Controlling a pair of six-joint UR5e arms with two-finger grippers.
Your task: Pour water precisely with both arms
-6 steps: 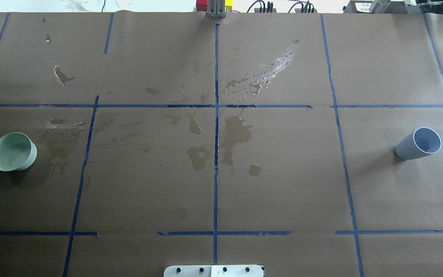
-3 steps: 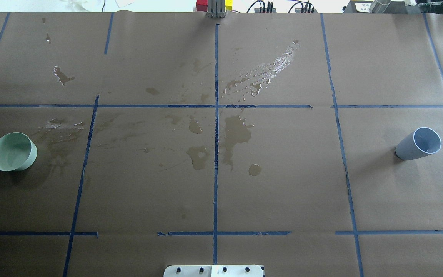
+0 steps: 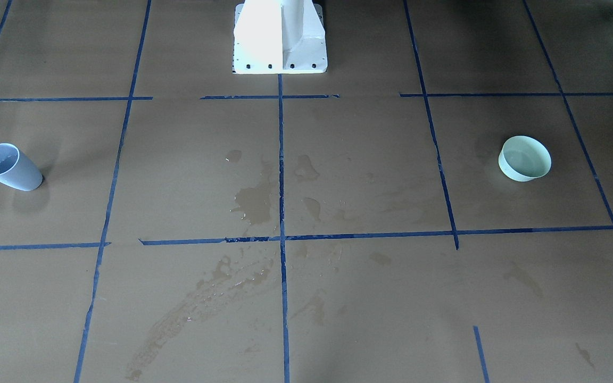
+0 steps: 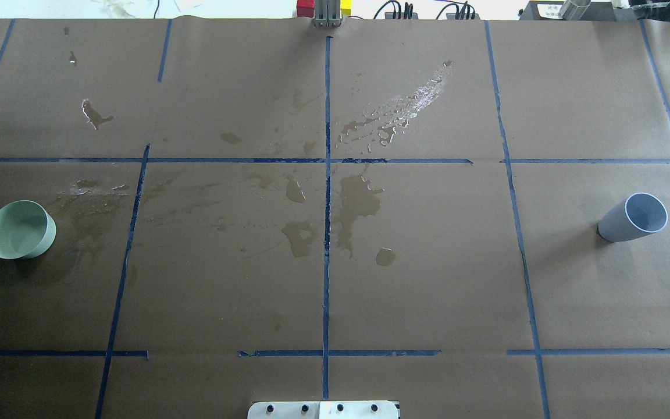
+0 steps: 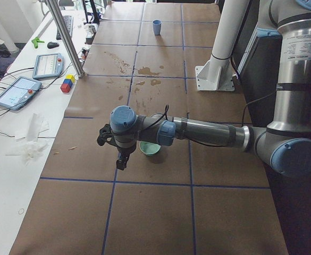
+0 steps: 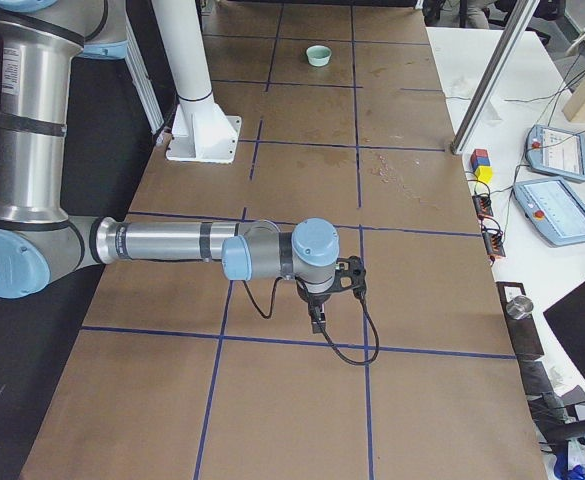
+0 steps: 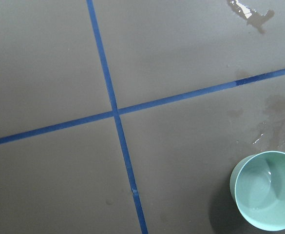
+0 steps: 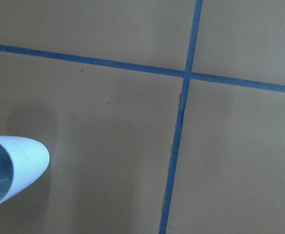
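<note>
A pale green cup [image 4: 20, 230] stands at the table's left end; a faint glossy sheen of water [image 7: 269, 181] lies inside it in the left wrist view. A pale blue cup [image 4: 631, 218] stands upright at the right end and also shows in the right wrist view [image 8: 8, 175]. Both arms show only in the side views. My left gripper [image 5: 120, 159] hangs beside the green cup [image 5: 150, 150]. My right gripper [image 6: 317, 320] hangs over the right end, where the blue cup stands. Both grippers are open.
Spilled puddles [image 4: 358, 201] and a wet streak [image 4: 405, 110] mark the brown paper near the centre. The white pedestal [image 3: 280, 37] stands at the robot's edge. A metal post [image 5: 65, 37], coloured blocks [image 5: 67, 83] and tablets sit along the far edge.
</note>
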